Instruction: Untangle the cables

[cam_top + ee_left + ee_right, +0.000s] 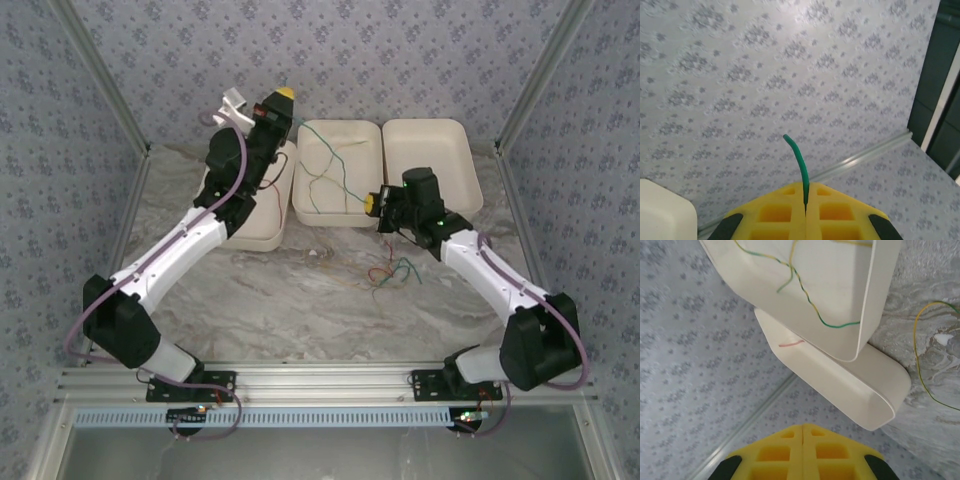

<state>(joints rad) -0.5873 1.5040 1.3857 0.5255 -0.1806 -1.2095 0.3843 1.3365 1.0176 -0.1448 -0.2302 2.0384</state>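
A: What lies on the marble table [300,310]?

B: Three white trays stand in a row along its far edge; the left tray [268,238] is partly under the left arm; the middle tray [335,222] and the right tray [430,150] sit close side by side.

A: Where are the cables [840,326]?

B: Green and yellow ones twist together inside the middle tray; a loose tangle [392,272] of red, green and yellow strands lies on the table in front of that tray, near the right arm; a short red piece [791,344] rests in a neighbouring tray.

A: And the two arms' ends?

B: The left pincer [805,192] is raised above the left tray, its yellow fingers pressed together on the end of a green cable [800,160], which curls up out of the seam; the right pincer [803,432] hovers by the middle tray's near right corner, fingers closed tight with nothing between them.
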